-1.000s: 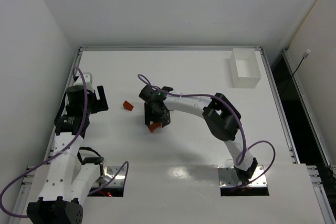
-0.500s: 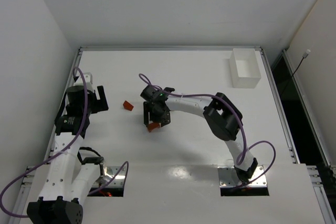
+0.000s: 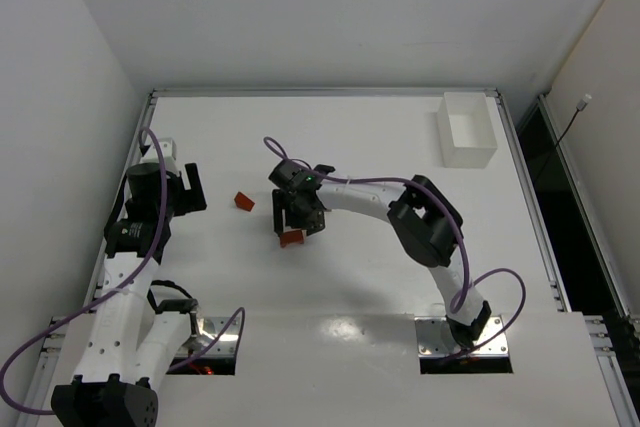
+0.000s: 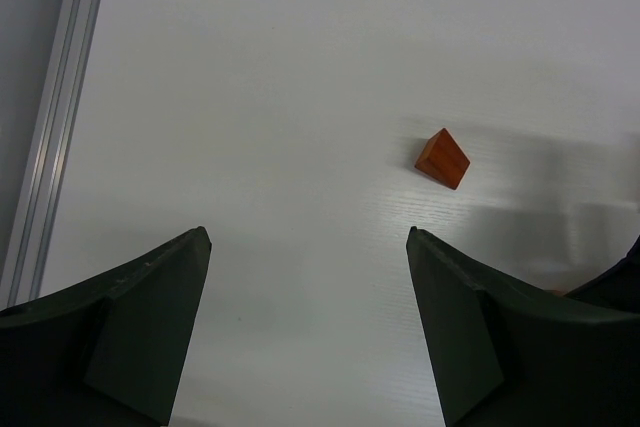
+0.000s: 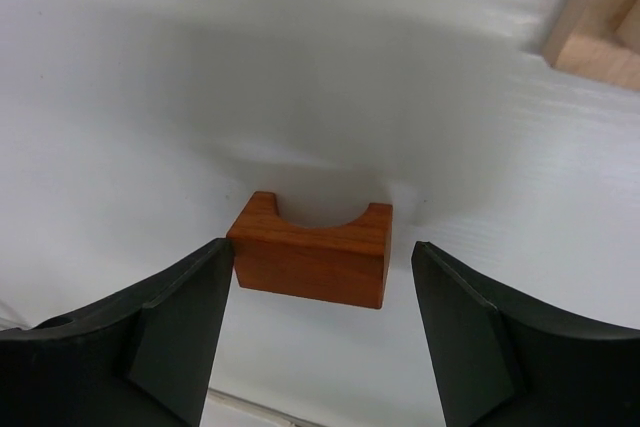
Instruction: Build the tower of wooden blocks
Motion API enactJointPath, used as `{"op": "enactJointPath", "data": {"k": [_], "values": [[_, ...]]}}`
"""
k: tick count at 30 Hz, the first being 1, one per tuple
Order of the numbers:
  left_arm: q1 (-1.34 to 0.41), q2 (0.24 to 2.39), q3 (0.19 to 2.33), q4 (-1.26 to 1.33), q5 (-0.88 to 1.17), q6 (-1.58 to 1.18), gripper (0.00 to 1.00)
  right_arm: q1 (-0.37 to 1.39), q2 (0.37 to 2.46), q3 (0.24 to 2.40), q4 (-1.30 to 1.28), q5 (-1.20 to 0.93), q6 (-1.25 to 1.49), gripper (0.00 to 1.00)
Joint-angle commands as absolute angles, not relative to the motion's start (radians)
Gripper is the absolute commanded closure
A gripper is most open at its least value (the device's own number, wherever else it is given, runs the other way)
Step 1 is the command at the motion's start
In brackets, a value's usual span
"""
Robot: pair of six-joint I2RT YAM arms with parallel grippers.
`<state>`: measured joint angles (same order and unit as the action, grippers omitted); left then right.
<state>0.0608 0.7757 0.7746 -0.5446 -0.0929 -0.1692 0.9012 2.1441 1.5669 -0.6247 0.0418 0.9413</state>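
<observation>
A reddish-orange arch block [image 5: 312, 250] lies on the white table with its notch facing away from the camera. My right gripper [image 5: 320, 252] is open around it: the left finger sits at the block's corner and the right finger stands apart. From above, the arch block [image 3: 292, 238] shows just below the right gripper [image 3: 297, 217]. A reddish-orange wedge [image 3: 243, 201] lies alone to the left and also shows as a wedge [image 4: 442, 158] ahead of my left gripper [image 4: 308, 237], which is open and holds nothing. A pale tan block [image 5: 600, 17] sits at the right wrist view's top right corner.
A white rectangular box [image 3: 467, 130] stands at the table's back right. A metal rail [image 4: 60, 117] runs along the table's left edge, close to the left gripper [image 3: 195, 190]. The right arm reaches across the table's middle toward the left.
The right jaws have spread wider around the arch block, which now lies flat on the table. The right gripper has shifted slightly toward the back. The left arm has not moved.
</observation>
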Motion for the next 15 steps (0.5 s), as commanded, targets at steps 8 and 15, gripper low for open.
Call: {"op": "enactJointPath", "data": {"k": [8, 15], "values": [[0.074, 0.769, 0.773, -0.515, -0.074, -0.170, 0.23, 0.888, 2.086, 1.532, -0.540, 0.034, 0.801, 0.17], [0.074, 0.787, 0.773, -0.515, -0.065, -0.170, 0.23, 0.916, 2.056, 1.542, -0.540, 0.077, 0.726, 0.14]]}}
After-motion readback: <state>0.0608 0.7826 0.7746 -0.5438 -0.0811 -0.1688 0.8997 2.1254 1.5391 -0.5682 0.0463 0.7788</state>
